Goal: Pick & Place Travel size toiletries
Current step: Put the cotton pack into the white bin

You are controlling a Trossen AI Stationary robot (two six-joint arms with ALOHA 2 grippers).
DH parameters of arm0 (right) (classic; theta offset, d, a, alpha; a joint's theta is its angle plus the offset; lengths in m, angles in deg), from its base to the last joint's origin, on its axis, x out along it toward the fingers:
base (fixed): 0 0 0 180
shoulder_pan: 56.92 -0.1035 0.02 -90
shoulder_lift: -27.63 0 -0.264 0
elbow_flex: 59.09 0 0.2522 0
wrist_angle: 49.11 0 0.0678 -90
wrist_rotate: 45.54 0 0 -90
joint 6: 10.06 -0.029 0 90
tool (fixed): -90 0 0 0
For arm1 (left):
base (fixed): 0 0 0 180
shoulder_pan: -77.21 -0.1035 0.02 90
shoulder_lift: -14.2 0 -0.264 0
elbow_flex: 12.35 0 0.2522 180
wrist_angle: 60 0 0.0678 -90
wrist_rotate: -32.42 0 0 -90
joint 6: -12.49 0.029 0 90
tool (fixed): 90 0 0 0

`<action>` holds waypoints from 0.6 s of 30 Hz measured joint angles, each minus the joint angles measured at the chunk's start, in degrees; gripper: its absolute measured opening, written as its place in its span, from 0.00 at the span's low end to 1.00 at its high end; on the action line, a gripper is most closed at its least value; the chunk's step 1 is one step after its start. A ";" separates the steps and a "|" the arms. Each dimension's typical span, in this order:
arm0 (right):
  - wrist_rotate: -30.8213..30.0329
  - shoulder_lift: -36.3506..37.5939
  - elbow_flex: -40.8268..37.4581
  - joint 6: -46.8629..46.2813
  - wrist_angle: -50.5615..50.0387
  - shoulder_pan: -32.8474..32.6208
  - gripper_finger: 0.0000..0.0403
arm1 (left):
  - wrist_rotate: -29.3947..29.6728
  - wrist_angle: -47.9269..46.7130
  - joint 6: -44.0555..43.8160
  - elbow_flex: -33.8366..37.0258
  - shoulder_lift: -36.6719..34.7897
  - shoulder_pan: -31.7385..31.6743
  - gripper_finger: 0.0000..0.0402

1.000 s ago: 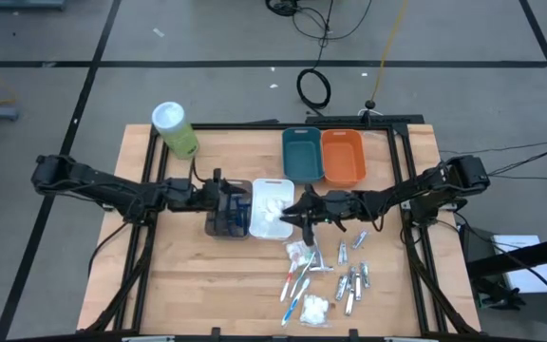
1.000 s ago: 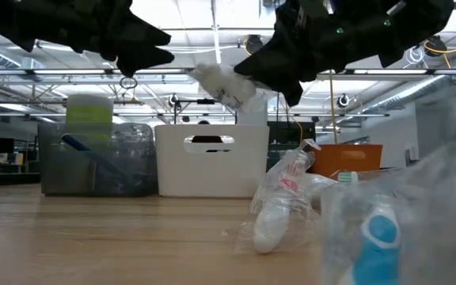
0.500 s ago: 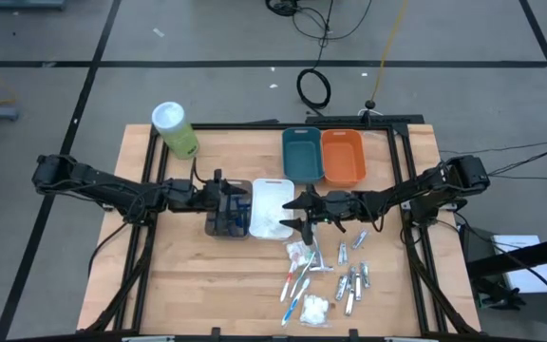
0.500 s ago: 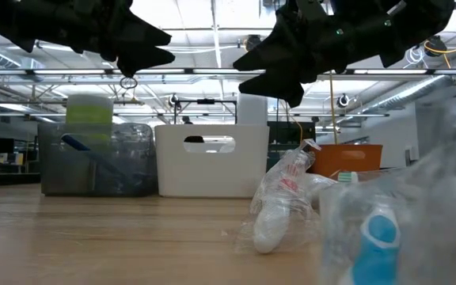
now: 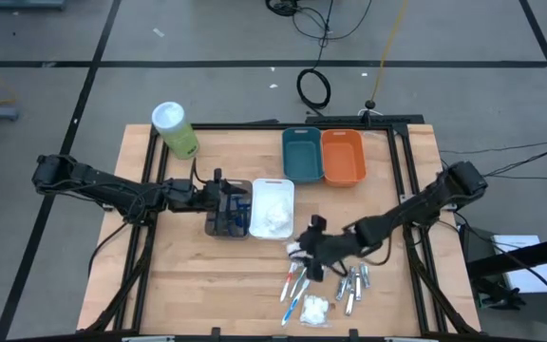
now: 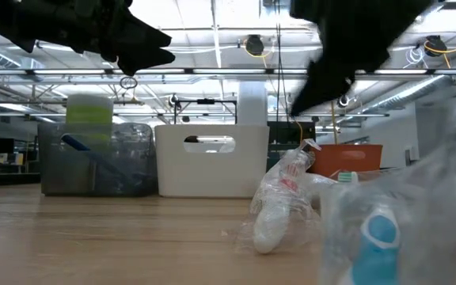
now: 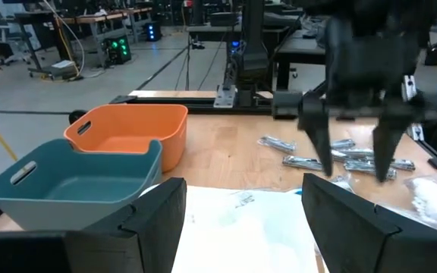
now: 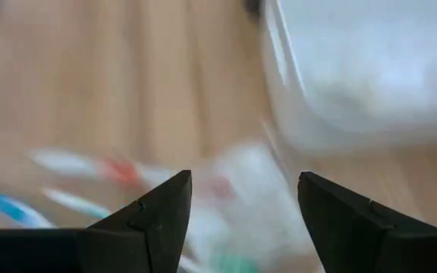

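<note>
Right gripper [image 5: 309,249] spread wide, empty, above toothbrushes [image 5: 295,285]; seen head-on only from left wrist. Left gripper [image 7: 241,220] open, empty, over clear grey bin [image 5: 273,210].

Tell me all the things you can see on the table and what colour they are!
Green canister: one, white lid, far left corner of the table.
Teal bin: one, far side, touching the orange bin.
Orange bin: one, right of the teal one.
White bin: one, middle of the table, white packets inside.
Clear grey bin: one, against the white bin's left side.
Toothbrushes: several, red, blue and white, near side.
Silvery tubes: a handful, right of the toothbrushes.
White packet: one, near edge.
Left gripper: dark, open, over the grey bin.
Right gripper: dark, open, over the loose pile.
</note>
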 joint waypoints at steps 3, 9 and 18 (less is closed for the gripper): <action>1.15 -3.15 1.07 -3.20 -6.50 -0.84 0.57 | -0.01 -0.02 -0.51 0.00 0.00 -0.03 0.65; 8.21 -7.25 0.51 -6.62 -7.47 -0.44 0.56 | 0.00 -0.07 -2.13 0.00 0.00 -0.03 0.65; 8.15 -8.07 0.47 -5.57 -4.61 2.16 0.56 | -0.02 -0.39 -2.36 -0.02 0.00 -0.03 0.65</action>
